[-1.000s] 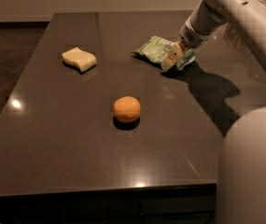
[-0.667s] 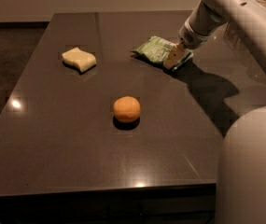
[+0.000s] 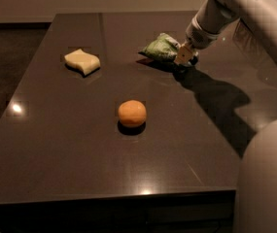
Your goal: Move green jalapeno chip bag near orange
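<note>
The green jalapeno chip bag is at the back right of the dark table. It is tilted, and a dark shadow shows under its left end. My gripper is at the bag's right end and is shut on it. The white arm reaches in from the upper right. The orange sits alone near the middle of the table, well in front of the bag and to its left.
A pale yellow wavy block lies at the back left of the table. The robot's white body fills the lower right corner. The table's front edge runs along the bottom, with dark floor to the left.
The gripper has closed in on the bag's right end. The bag has bunched up and risen slightly, and a shadow now shows beneath it. The orange and the block have not moved.
</note>
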`<action>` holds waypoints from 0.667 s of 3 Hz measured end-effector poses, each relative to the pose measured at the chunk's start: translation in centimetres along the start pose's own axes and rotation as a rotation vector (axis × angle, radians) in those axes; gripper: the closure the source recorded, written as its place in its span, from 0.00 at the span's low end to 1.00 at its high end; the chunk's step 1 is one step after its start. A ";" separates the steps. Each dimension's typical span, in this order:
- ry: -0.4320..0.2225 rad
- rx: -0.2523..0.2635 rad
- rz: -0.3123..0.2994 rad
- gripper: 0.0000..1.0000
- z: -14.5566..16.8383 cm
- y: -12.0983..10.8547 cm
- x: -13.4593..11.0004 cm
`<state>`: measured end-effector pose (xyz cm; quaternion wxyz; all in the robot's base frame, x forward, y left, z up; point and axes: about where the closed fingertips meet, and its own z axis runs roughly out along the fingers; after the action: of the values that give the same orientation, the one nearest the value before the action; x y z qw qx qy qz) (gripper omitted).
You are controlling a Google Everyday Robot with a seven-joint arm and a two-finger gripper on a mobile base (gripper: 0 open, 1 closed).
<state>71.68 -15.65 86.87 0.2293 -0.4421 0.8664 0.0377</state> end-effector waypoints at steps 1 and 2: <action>-0.026 -0.025 -0.057 1.00 -2.2 2.5 -0.2; -0.045 -0.063 -0.114 1.00 -3.8 5.7 -0.5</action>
<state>66.06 -12.81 89.69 0.2366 -0.4968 0.8327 0.0617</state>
